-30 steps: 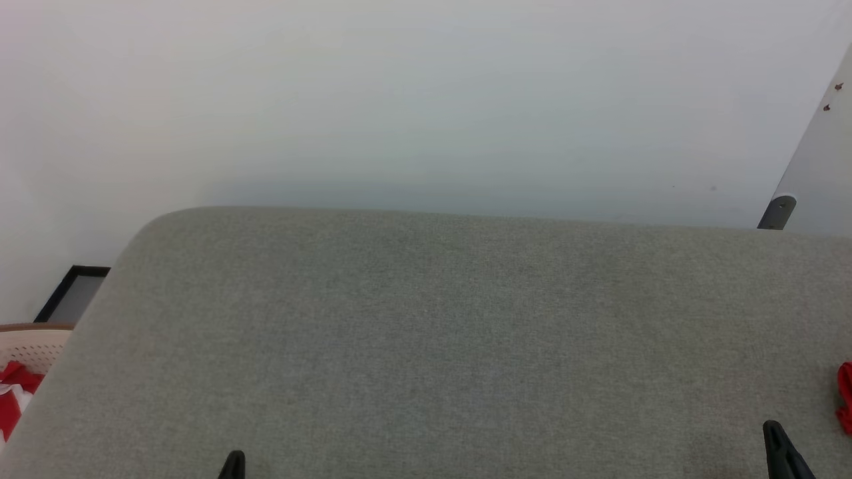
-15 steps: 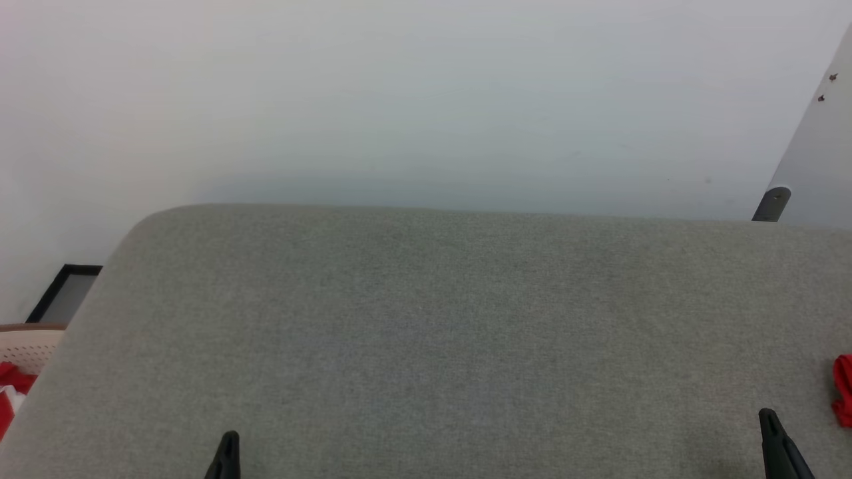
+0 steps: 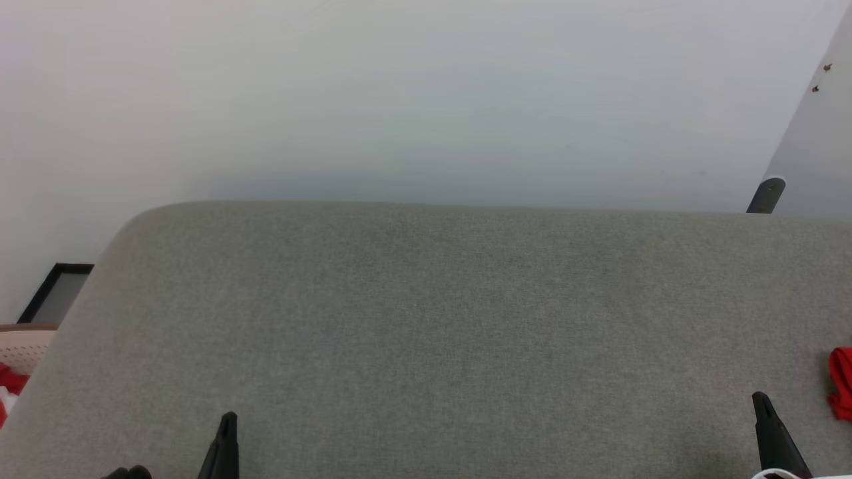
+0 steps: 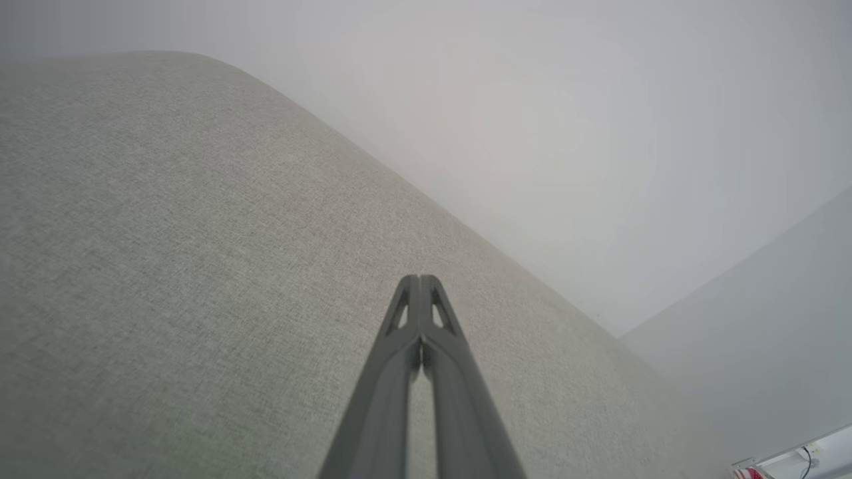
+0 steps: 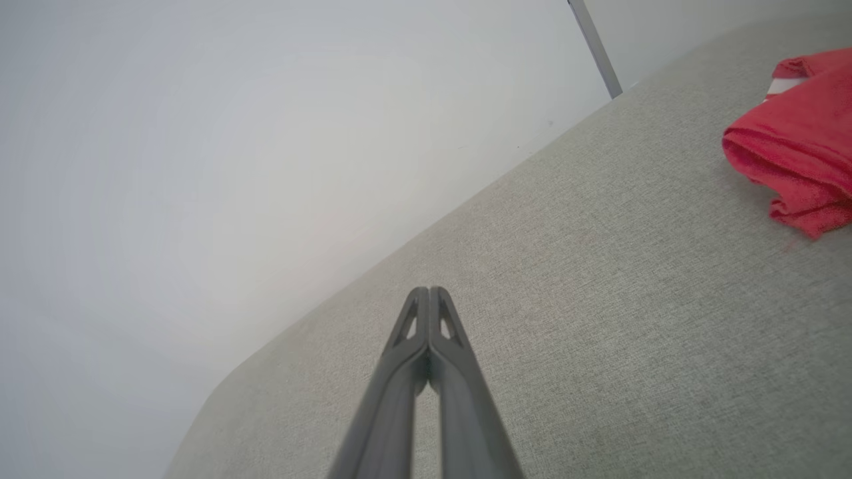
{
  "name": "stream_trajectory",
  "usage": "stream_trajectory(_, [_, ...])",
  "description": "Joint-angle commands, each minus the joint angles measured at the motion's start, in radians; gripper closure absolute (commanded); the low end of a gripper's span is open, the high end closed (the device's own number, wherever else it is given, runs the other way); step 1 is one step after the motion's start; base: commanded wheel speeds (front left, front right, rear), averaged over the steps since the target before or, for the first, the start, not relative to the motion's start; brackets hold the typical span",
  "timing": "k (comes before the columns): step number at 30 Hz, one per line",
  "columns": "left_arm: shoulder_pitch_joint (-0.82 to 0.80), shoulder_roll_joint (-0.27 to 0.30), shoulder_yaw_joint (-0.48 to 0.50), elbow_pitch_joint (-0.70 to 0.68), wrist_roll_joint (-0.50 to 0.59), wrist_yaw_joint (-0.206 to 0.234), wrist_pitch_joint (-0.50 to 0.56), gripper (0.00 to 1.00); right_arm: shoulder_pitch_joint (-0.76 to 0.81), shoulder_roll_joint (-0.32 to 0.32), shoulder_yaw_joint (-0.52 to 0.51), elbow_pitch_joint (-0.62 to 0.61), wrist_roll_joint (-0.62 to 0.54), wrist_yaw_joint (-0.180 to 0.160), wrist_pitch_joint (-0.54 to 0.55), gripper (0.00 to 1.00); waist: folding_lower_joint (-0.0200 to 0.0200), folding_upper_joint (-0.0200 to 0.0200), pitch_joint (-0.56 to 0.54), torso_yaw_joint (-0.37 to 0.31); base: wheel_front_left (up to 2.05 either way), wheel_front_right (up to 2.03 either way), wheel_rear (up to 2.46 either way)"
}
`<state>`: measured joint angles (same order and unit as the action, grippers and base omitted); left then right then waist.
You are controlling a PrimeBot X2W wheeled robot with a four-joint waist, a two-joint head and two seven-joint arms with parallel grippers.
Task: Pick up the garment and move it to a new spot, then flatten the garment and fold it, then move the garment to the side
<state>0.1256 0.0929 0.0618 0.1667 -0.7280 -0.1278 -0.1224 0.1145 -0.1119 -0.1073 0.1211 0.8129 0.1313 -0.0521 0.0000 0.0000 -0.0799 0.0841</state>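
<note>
The garment (image 5: 795, 150) lies bunched on the bench (image 3: 426, 332), to the right of the right pincer (image 5: 429, 291). That pincer and the left pincer (image 4: 420, 279) are both closed and empty. The cloth is probably soft, light and limp; pinch a raised fold.

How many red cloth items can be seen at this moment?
2. One red cloth lies on the grey surface at its right edge; a red-and-white cloth sits in the pale basket, lower left. Others may be hidden.

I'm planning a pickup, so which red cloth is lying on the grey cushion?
The red garment at the right edge of the grey cushion; the other, a red-and-white cloth, sits off its left side by the pale basket.
</note>
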Motion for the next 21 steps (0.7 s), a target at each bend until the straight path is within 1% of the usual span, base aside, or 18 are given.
stream_trajectory(1, [-0.028,0.002,0.005,-0.008,-0.04,-0.001,0.007,1.0,-0.03,-0.001,-0.004,-0.007,0.038,0.0,0.006,1.0,0.0,0.0,0.002,-0.002,0.0,0.0,0.0])
stream_trajectory(10, [-0.059,-0.004,0.011,0.004,-0.16,-0.002,0.039,1.0,-0.059,0.008,-0.004,0.011,0.145,0.0,0.028,1.0,0.0,0.0,0.01,-0.01,0.0,0.0,0.0])
stream_trajectory(21, [-0.089,-0.009,0.018,0.016,-0.28,-0.002,0.071,1.0,-0.087,0.016,-0.005,0.03,0.252,0.0,0.052,1.0,0.0,0.0,0.019,-0.019,0.0,0.0,0.0])
